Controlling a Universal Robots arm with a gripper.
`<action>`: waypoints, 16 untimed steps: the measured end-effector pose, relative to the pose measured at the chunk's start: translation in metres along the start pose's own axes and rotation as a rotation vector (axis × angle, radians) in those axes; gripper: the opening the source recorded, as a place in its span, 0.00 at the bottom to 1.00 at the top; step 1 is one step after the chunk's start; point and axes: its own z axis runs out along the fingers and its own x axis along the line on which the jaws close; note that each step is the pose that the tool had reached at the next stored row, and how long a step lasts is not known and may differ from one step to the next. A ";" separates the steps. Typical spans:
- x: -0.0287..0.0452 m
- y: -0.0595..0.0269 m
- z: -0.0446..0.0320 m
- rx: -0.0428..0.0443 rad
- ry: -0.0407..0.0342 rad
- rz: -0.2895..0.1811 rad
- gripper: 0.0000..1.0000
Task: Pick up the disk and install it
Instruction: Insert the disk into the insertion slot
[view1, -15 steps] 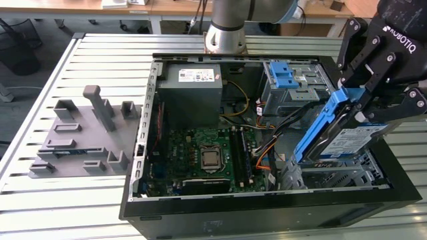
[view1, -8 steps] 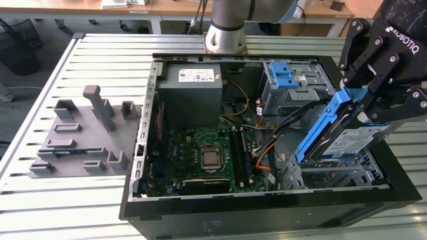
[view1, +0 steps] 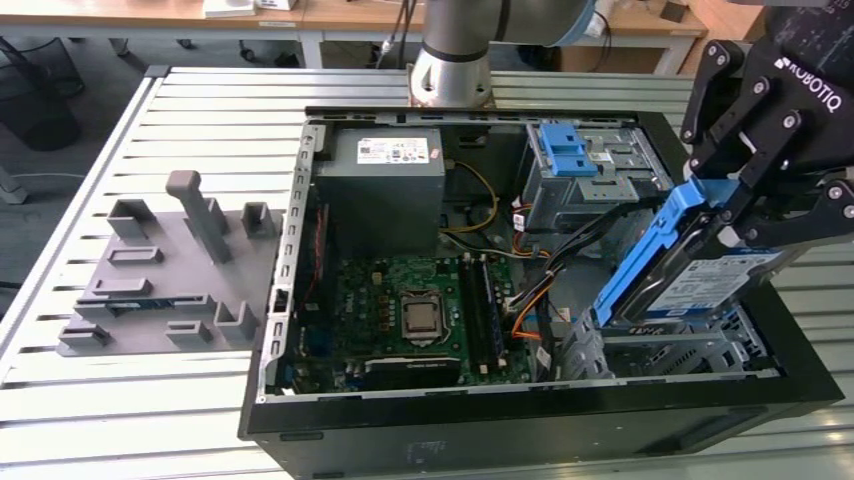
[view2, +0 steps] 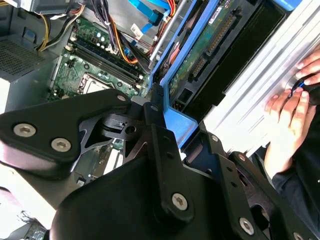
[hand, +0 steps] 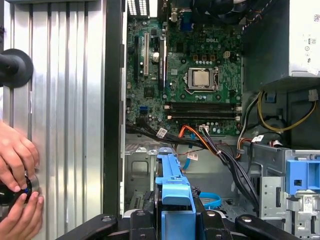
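One care above all, seemingly: square the disk (view1: 701, 285), pinched by the closed gripper (view1: 741, 195) and tilted above the open drive bay (view1: 674, 352), to that bay, clear of the cables (view1: 577, 240).

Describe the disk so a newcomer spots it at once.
Find the open black computer case; at its end on the exterior view's right, the gripper holds the disk tilted on edge. It is the flat silver-grey drive in a blue bracket, unlike the larger grey power-supply box or the cage with blue clips.
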 end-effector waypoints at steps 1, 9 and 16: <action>0.0000 0.0000 0.0006 0.0000 0.0001 0.000 0.37; 0.0001 -0.0002 0.0048 0.0000 0.0000 0.000 0.37; 0.0002 -0.0004 0.0075 0.0000 0.0000 0.001 0.37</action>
